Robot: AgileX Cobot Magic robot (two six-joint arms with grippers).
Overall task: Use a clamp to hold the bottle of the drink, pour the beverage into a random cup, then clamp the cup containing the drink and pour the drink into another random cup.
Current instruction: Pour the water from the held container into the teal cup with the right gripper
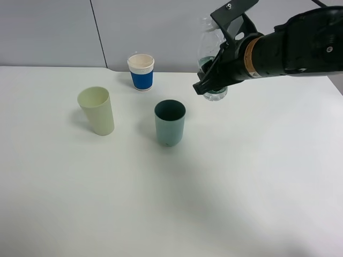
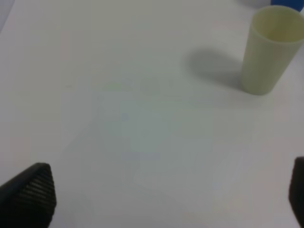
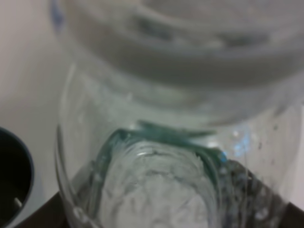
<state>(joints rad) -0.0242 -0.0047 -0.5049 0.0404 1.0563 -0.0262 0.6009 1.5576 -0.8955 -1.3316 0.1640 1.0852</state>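
My right gripper (image 1: pixel 208 84) is shut on a clear plastic bottle (image 1: pixel 210 59) at the back of the table, right of the cups. The bottle's base is off the table. In the right wrist view the bottle (image 3: pixel 156 142) fills the frame, with liquid in it, and the rim of the teal cup (image 3: pixel 12 180) shows at the edge. The teal cup (image 1: pixel 170 122) stands mid-table. A cream cup (image 1: pixel 96 111) stands left of it. My left gripper (image 2: pixel 166 194) is open and empty above bare table, with the cream cup (image 2: pixel 268 52) ahead of it.
A blue and white paper cup (image 1: pixel 141 72) stands at the back, between the cream cup and the bottle. The white table (image 1: pixel 241 187) runs to a grey wall behind. The left arm does not show in the high view.
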